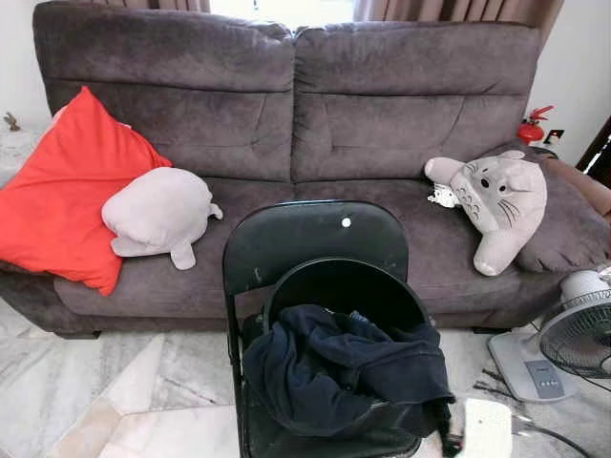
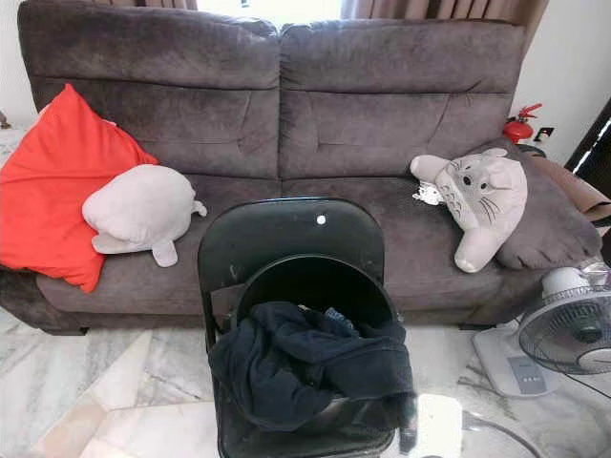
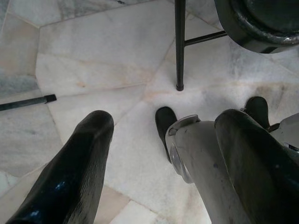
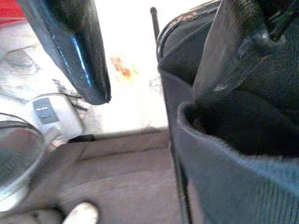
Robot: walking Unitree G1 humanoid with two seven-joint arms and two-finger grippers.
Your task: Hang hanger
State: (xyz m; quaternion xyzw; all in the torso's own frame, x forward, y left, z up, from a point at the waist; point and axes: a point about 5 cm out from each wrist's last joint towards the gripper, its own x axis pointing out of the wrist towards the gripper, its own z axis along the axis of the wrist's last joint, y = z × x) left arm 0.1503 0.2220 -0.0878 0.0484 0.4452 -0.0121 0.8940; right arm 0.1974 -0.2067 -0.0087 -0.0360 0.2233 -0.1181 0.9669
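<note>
From the head views, a black folding metal chair (image 1: 310,239) stands on the pale marble floor (image 1: 115,391) in front of a grey-brown suede sofa (image 1: 286,105). On its seat sits a round black basket (image 1: 346,286) with dark navy clothing (image 1: 334,367) slumped over its near rim. A red square cushion (image 1: 72,186) and a pale grey plush (image 1: 158,212) lie on the sofa's left; a grey cat-like plush (image 1: 496,200) leans on the right. A white floor fan (image 1: 578,334) stands near right, partly cut off.

No hanger can be made out; if one is here, I judge it buried under the clothing.

In the left wrist view, the left end effector (image 3: 159,158) hangs over the floor beside a chair leg (image 3: 180,44), fingers spread and holding nothing.

In the right wrist view, the right end effector (image 4: 154,70) is released too, one finger in the fold of the dark clothing, the other clear of it.

Risks: digging blind could snag the fabric and drag the basket off the seat, or tip the light chair. This view is blurred and overexposed, so contact is hard to judge.
</note>
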